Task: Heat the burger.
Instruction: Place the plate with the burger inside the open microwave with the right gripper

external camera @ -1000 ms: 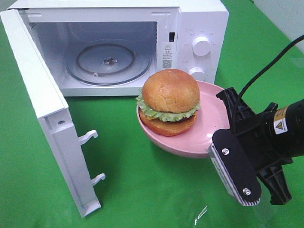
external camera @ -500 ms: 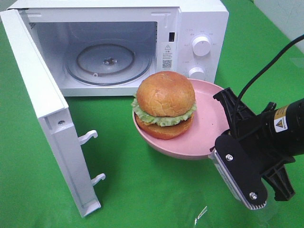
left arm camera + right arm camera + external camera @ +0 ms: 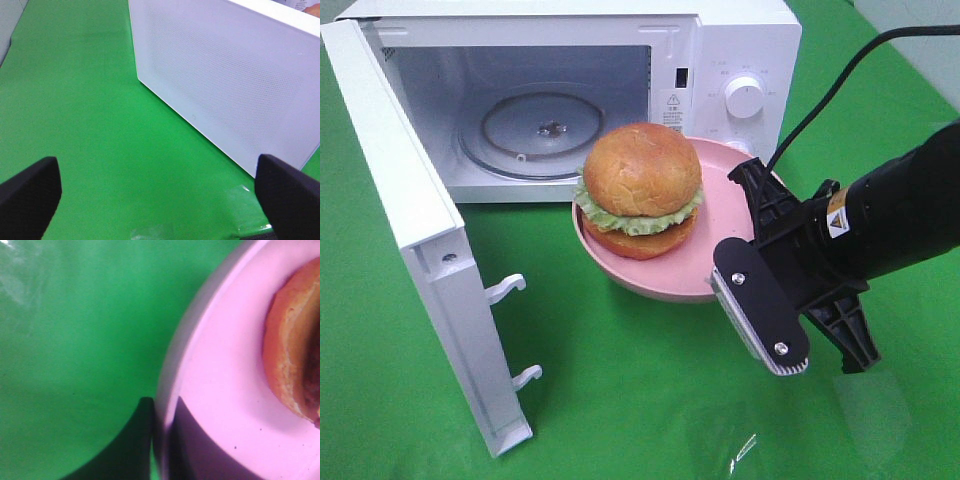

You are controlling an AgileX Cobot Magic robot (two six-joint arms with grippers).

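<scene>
A: What does the burger look like?

B: It has a round, glossy golden-brown top bun with a lightly crackled surface. Under it is a frilly ring of pale green lettuce, then a dark orange-brown bottom layer. It sits upright.

A: Where is it?

B: It is on a pink plate, on the left part of that plate, leaving the right part bare. The plate is just in front of the microwave, near the right edge of its open cavity, and it looks tilted. I cannot tell for certain whether it is clear of the green table.

A: Is anything holding the plate?

B: Yes. The right tool reaches in from the right and is clamped on the plate's right rim. The right wrist view shows the rim pinched between its 2 dark fingers, with the burger's orange-brown edge farther along the plate.

A: And the other arm?

B: The left tool shows only in its own wrist view. Its 2 black fingertips stand wide apart with nothing between them, above the table beside the microwave's white perforated side.

A: How is the microwave?

B: It is white, and its door is swung fully open to the left. The glass turntable inside is bare. A round white dial is on the right panel.
</scene>
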